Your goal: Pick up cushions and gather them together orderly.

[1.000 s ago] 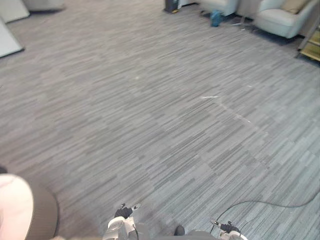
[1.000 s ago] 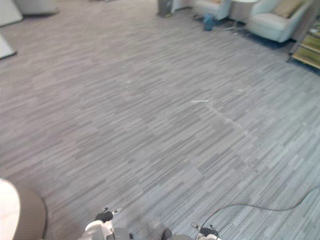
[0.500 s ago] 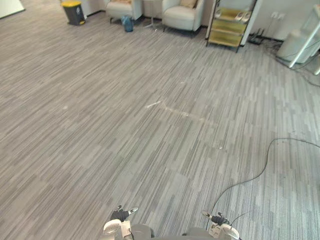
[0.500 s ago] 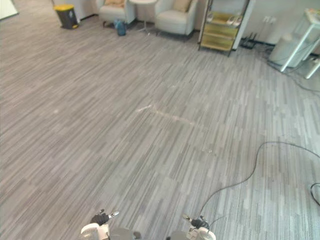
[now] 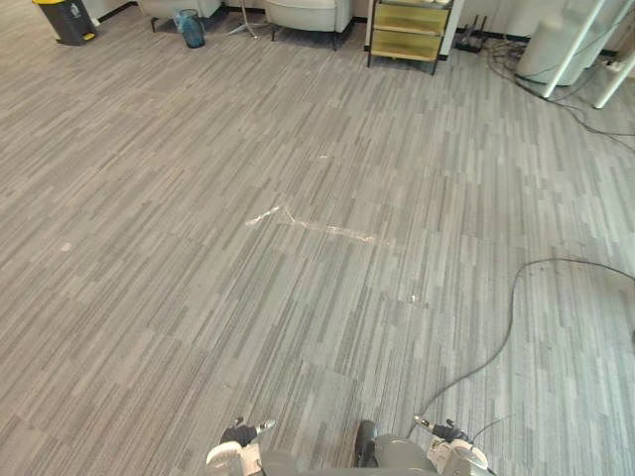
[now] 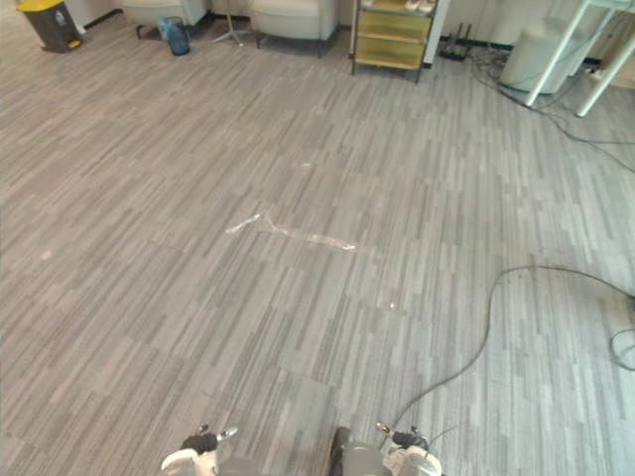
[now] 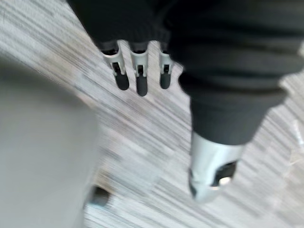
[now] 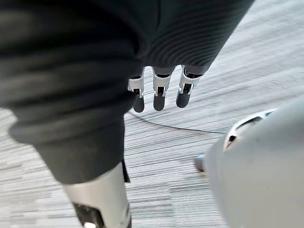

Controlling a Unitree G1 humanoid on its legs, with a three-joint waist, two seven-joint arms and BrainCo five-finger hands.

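My left hand (image 7: 138, 71) hangs over the grey striped carpet with its fingers straight and nothing in it; its thumb (image 7: 209, 171) stands apart from them. My right hand (image 8: 159, 90) hangs the same way, fingers straight and empty above the carpet. In the left eye view both arms sit at the bottom edge, the left (image 5: 238, 436) and the right (image 5: 446, 436), low and close to my body. Wide bare carpet (image 5: 298, 297) stretches in front of me.
At the far end stand a pale armchair (image 5: 306, 12), a yellow shelf unit (image 5: 409, 18), a blue container (image 5: 190, 28) and a black bin with a yellow lid (image 5: 63, 18). White frame legs (image 5: 575, 40) and cables fill the far right corner. A pale tape mark (image 5: 313, 226) crosses the carpet.
The whole picture has swung across the room, so the camera has turned. A round pale object at the lower left has left the view. Both hands stay low as before.
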